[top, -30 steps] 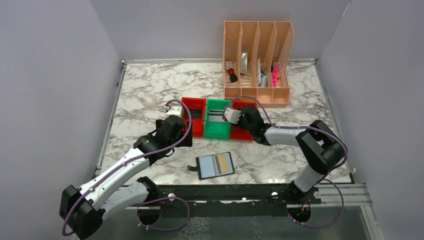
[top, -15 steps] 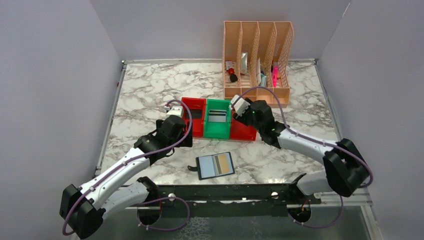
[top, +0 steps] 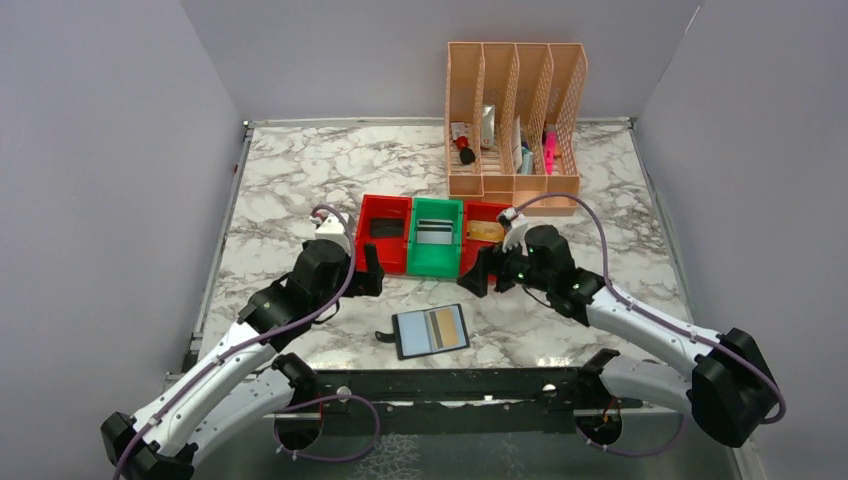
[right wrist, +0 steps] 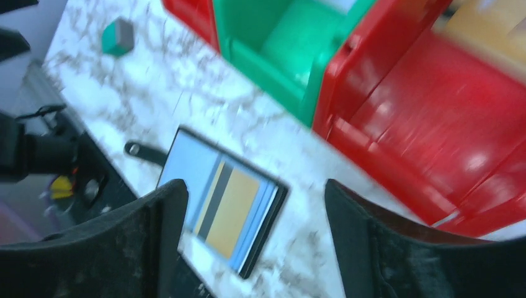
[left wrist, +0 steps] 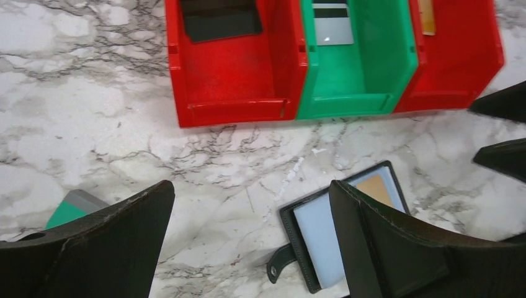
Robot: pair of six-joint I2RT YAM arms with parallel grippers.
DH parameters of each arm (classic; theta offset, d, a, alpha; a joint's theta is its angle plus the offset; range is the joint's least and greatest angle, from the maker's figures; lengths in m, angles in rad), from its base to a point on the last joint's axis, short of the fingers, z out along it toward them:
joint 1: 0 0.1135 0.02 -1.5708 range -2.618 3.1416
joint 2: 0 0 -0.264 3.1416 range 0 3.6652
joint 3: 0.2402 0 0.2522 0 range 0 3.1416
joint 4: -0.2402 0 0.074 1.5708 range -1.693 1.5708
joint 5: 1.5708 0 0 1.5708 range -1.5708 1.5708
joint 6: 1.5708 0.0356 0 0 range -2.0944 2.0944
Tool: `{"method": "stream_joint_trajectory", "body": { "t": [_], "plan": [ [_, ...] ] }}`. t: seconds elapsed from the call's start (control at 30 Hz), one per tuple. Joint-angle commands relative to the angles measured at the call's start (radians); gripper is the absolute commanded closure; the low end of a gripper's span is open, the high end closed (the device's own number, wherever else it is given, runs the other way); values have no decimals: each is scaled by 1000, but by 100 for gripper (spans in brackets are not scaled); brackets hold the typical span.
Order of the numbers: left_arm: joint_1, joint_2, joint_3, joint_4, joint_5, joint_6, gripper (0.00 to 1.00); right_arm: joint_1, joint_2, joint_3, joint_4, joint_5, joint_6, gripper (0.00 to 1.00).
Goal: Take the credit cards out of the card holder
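1. Small teal-and-grey block (left wrist: 69, 210): on the marble table (top: 300, 180), just outside the left gripper's left-hand finger in my wrist view.
2. Left gripper (left wrist: 248, 192): I see the jaws spread wide with nothing between them, over bare marble just short of the bins.
3. Left red bin (left wrist: 236, 112): directly ahead of the left gripper. A dark card (left wrist: 220, 18) lies inside.
4. Green bin (left wrist: 344, 105): ahead of both grippers and between them. It holds a grey card with a black stripe (left wrist: 332, 25).
5. Card holder (top: 432, 330): lies open and flat on the marble, behind both grippers towards the arm bases and roughly midway between them. A tan card (top: 448, 327) shows in its pocket, and the strap tab (top: 384, 335) points towards the left gripper's side.
6. Right gripper (right wrist: 254, 189): I see the jaws wide and empty. In my wrist view the card holder appears through the gap.
7. Right red bin (left wrist: 459, 81): just ahead of the right gripper. A tan card (top: 486, 231) lies inside.
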Motion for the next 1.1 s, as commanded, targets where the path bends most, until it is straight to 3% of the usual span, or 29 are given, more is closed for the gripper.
{"method": "stream_joint_trajectory", "body": {
  "t": [0.0,0.13,0.27,0.67,0.77,1.07],
  "plan": [
    [7,-81,-82,102,210,-87,2,3,-79,-127,66,-187,254,22],
    [6,-89,-241,362,464,-234,14,9,-79,-218,165,-299,327,42],
    [-1,-11,-281,480,555,-302,25,46,-42,-238,210,-300,369,55],
    [-271,204,-257,599,391,-355,39,174,113,-220,239,-147,412,68],
    [-304,252,-259,606,345,-362,47,177,144,-220,255,-149,418,68],
    [-335,338,-308,733,298,-400,49,182,250,-209,305,-137,432,68]
  ]
}}
